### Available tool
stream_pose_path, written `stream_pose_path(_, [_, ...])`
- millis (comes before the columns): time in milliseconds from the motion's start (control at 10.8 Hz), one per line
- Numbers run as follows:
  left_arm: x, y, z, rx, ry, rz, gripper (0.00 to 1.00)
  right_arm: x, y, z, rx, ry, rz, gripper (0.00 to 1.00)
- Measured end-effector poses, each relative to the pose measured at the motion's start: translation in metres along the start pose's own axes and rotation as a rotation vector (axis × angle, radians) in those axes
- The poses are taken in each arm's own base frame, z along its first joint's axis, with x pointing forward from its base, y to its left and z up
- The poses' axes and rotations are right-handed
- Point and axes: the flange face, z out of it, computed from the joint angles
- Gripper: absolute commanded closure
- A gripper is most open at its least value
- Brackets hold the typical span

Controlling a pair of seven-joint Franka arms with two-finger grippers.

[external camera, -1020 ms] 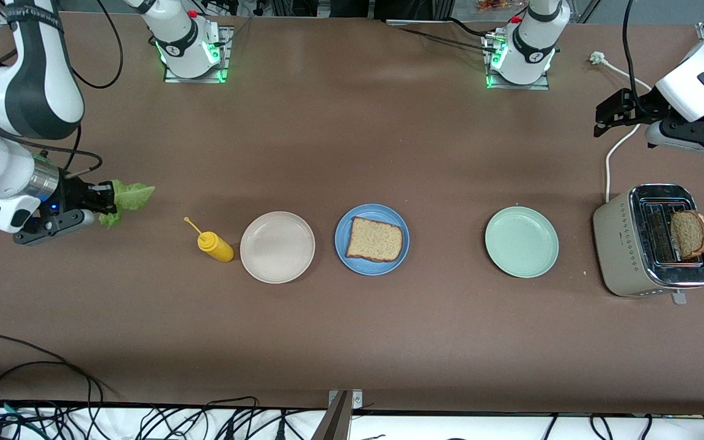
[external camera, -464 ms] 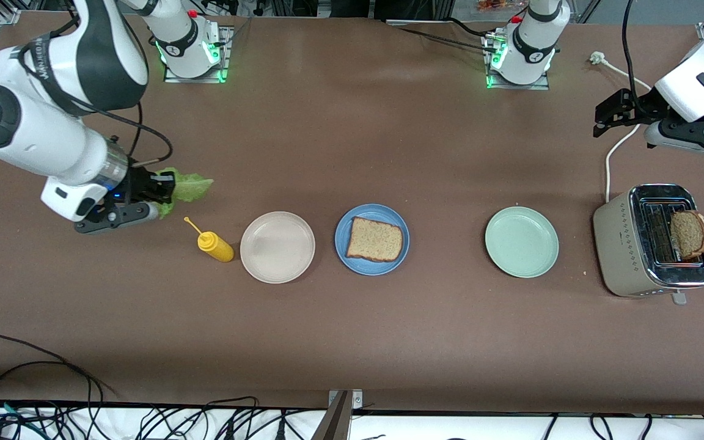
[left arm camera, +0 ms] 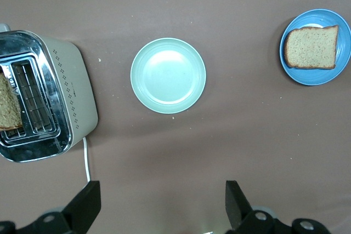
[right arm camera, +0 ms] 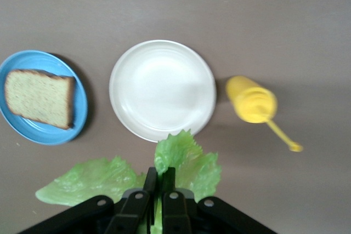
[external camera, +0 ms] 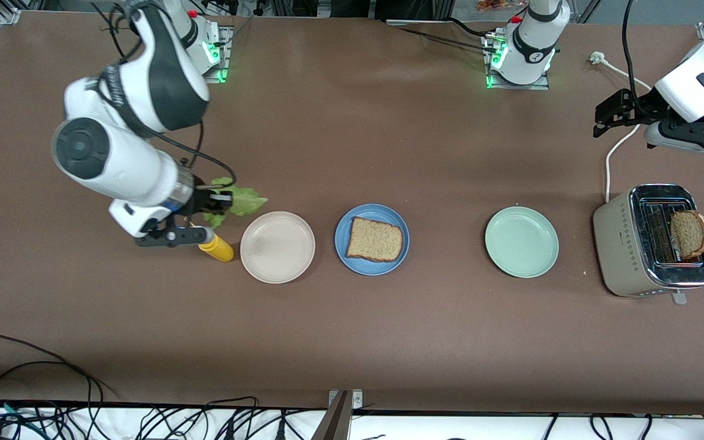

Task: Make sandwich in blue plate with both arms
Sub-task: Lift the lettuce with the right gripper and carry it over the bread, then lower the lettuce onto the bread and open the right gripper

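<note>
Right pincer (external camera: 220, 201) clamped tight, arm reaching low; left pincer (external camera: 612, 116) spread wide, arm waiting aloft.

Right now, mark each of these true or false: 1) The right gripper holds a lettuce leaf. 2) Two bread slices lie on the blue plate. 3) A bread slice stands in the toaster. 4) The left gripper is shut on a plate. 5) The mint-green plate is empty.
1) True: the right gripper is shut on the lettuce leaf, over the table by the yellow bottle and the beige plate.
2) False: the blue plate holds one bread slice.
3) True: a second bread slice stands in the toaster.
4) False: the left gripper is open and holds nothing, waiting above the table near the toaster.
5) True: the mint-green plate is empty.
</note>
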Motion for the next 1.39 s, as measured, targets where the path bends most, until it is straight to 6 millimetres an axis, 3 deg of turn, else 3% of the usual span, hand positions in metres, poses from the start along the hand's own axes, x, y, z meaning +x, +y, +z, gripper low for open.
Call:
stream_pose_path(371, [0.0, 0.0, 0.0, 0.0, 0.0, 0.0, 0.0, 0.002, -0.105, 0.044, -0.025, 0.023, 0.133, 1.0])
stream_pose_path(649, [0.0, 0.0, 0.0, 0.0, 0.0, 0.001, 0.0, -0.004, -0.166, 0.093, -0.033, 0.053, 0.229, 1.0])
stream_pose_path(835, [0.0, 0.0, 0.0, 0.0, 0.0, 0.001, 0.0, -0.01, -0.195, 0.13, -0.036, 0.073, 0.285, 1.0])
stream_pose_path(1391, [0.0, 0.0, 0.0, 0.0, -0.001, 0.001, 0.0, -0.022, -0.25, 0.209, -0.007, 0.138, 0.406, 1.0])
